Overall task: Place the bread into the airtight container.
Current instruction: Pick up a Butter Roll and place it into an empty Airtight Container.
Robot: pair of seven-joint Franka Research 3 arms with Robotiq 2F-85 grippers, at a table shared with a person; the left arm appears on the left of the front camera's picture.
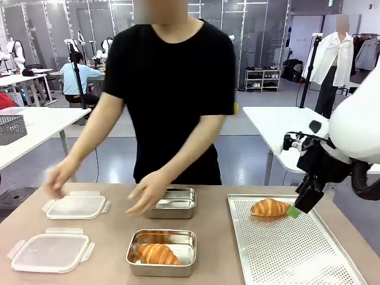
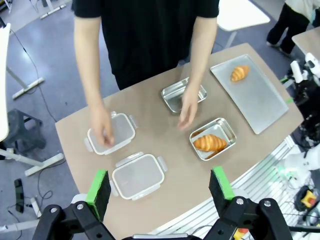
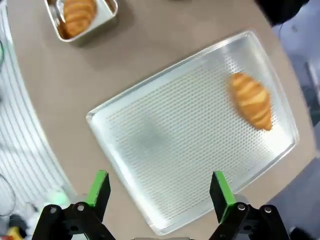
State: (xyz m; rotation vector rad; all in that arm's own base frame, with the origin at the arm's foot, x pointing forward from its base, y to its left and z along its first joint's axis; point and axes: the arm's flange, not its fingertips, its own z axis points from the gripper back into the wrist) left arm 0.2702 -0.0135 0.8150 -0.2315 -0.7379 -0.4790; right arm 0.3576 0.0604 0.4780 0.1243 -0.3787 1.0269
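One croissant (image 3: 251, 100) lay on the tray (image 3: 165, 145), so I moved my right gripper (image 3: 159, 182), spread wide, well above the tray, ready to carry the croissant to the empty container (image 1: 178, 212).

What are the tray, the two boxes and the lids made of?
Tray: matte silvery metal, dotted with holes. Near box, far box: shiny metal, likely steel, reflective walls. Near lid, far lid: cloudy translucent plastic, apparently, with clip tabs.

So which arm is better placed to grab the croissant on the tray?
Right. The right fingers hang open well above the tray, closer to the croissant; the left fingers are high above the lids, far from it.
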